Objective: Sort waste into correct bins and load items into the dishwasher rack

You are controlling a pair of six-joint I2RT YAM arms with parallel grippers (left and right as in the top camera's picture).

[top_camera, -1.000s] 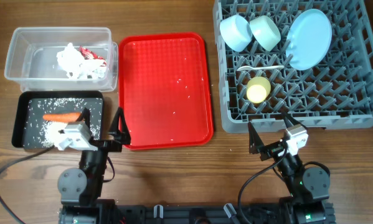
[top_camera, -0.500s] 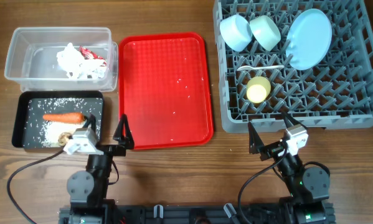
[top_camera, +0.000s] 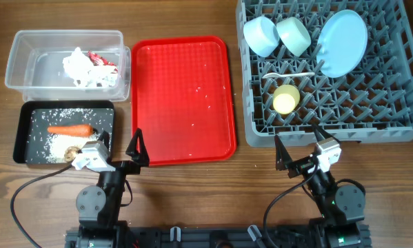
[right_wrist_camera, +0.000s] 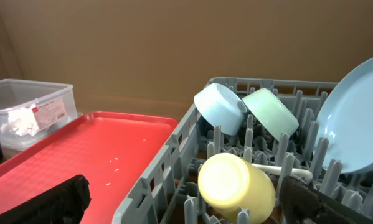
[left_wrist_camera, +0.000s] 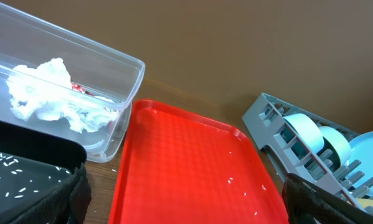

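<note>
The clear tub holds crumpled white paper and a red-and-white wrapper. The black tray holds the carrot, rice and a brown scrap. The grey rack holds the blue plate, blue bowl, green bowl, yellow cup and white spoon. My left gripper is open and empty at the front edge, by the black tray's near right corner. My right gripper is open and empty in front of the rack.
The flat red serving tray lies between the bins and the rack, with a few rice grains on it. It also shows in the left wrist view and the right wrist view. Bare wood lies along the front.
My left gripper has drawn back slightly toward the front edge and a little right. The right arm has not moved.
</note>
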